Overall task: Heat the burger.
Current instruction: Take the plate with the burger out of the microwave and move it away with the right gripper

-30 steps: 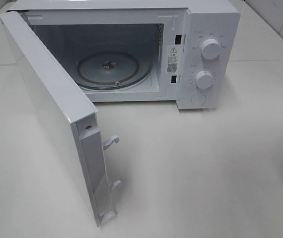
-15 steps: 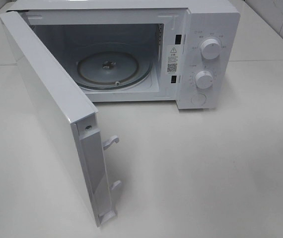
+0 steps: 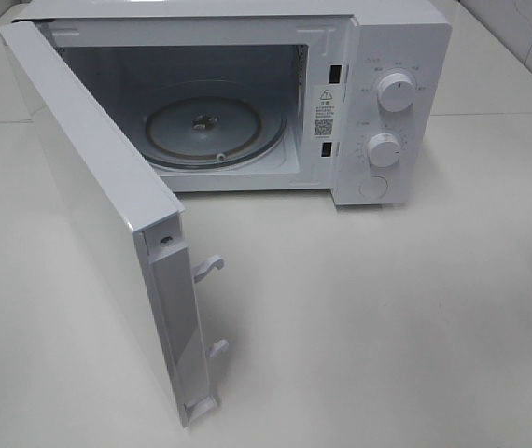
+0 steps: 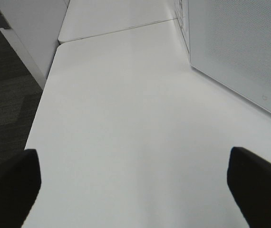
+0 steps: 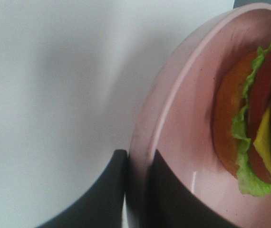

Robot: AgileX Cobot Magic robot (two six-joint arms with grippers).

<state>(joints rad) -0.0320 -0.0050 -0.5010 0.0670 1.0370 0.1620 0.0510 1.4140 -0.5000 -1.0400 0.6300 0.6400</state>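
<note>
Burger (image 5: 254, 137) shows only in the right wrist view: it sits on a pink plate (image 5: 183, 142), with bun, green lettuce, a red slice and a yellow slice in view at the picture's edge. The right gripper (image 5: 136, 190) has its dark jaws clamped together on the plate's rim, one on the outer side and one on the inner side of the rim, so the burger lies on the plate just beyond the inner jaw, apart from it and not touched by it. Pale counter (image 5: 54, 95) fills the remainder of that view. In the exterior high view neither the burger nor any arm appears. A white microwave (image 3: 387, 56) stands at the far edge of the counter (image 3: 387, 327), its door (image 3: 98, 215) swung wide open toward the near left, with two latch hooks (image 3: 208, 267) sticking out of its free edge. Inside the cavity lies a round glass turntable (image 3: 212, 131) with nothing on it. Two round white knobs (image 3: 395, 91) sit one above the other on the panel at the right side of the oven, with a round button below them. In the left wrist view the left gripper (image 4: 135, 185) hovers over bare counter with its jaws far apart and nothing between them; a perforated white panel of the microwave stands beside it.
</note>
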